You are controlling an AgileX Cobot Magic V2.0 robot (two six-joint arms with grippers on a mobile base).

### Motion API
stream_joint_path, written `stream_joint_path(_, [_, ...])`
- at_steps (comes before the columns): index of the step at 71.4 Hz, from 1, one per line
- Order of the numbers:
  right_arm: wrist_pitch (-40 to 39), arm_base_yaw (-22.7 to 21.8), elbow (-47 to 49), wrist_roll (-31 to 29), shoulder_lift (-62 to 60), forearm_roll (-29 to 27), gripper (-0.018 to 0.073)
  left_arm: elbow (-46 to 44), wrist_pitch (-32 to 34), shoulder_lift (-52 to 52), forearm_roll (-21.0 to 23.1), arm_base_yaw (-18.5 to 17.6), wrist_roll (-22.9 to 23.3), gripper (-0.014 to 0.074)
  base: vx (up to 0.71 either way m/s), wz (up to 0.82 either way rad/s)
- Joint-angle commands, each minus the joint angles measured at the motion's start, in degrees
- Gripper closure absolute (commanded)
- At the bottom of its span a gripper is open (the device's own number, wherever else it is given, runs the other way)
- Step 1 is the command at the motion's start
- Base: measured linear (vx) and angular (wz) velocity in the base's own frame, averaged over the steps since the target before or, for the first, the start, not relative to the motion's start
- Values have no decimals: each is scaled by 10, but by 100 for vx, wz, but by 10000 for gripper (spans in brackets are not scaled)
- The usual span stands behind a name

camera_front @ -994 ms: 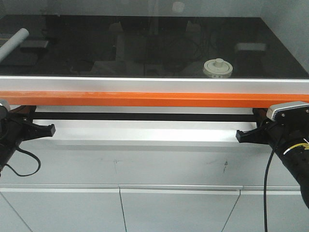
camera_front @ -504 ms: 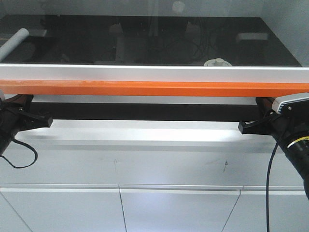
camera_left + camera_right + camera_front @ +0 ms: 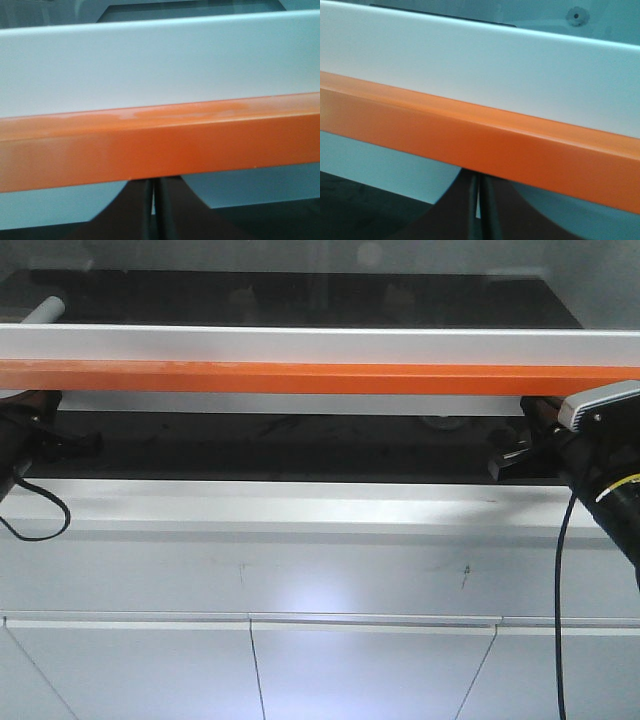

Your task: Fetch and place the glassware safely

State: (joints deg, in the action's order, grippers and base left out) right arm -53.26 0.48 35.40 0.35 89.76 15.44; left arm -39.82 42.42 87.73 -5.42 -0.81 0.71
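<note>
The largest thing in view is the wide sliding sash, a grey metal frame (image 3: pixel 300 343) with a bright orange bar (image 3: pixel 320 377) along its lower edge. It hangs partly raised over the glossy black bench (image 3: pixel 250 445), leaving only a low gap above the bench's front edge. I judge this to be the main risk. Both grippers sit under the bar, so if it slides off the fingers it could drop onto an arm or onto the glass.

The second risk is a blind reach. The frame hides most of the bench top, and an arm pushed through the gap could knock the jar over or shake its lid loose.

The right gripper (image 3: pixel 498 462) is under the bar's right end. Its wrist view shows the dark fingers (image 3: pixel 472 210) pressed together on nothing. The left gripper (image 3: pixel 88 444) is at the left end, also pressed together and empty.

A grey-white rolled tube (image 3: pixel 45 310) lies at the bench's far left corner.

The small squat clear glass jar with a cream-white lid (image 3: pixel 440 423) shows only as a pale smudge just under the frame, so I cannot be sure of its outline. It stands near the bench's front edge, right of centre. That puts it behind and just inward of the right gripper, not touching it, and well apart from the left gripper.
</note>
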Motion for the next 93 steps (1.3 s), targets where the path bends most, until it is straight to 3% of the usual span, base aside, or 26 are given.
stream_joint_path(1, [-110, -3, 77, 0, -25, -39, 560, -77, 111, -25, -11, -1, 1, 603, -6, 2])
stream_joint_path(39, [-56, -3, 176, 7, -42, -40, 560, -219, 23, -9, -13, -1, 0, 603, -7, 4])
stream_joint_path(57, [-35, -3, 238, 28, -50, -8, 560, -303, -31, 0, -71, -1, 25, 603, -4, 3])
stream_joint_path(65, [-2, -3, 269, 35, -63, -2, 560, -335, -48, 0, -69, -1, 25, 603, -4, 5])
stream_joint_path(93, [73, -3, 285, 56, -95, -2, 560, -339, -100, -5, -71, -1, 65, 603, -1, 2])
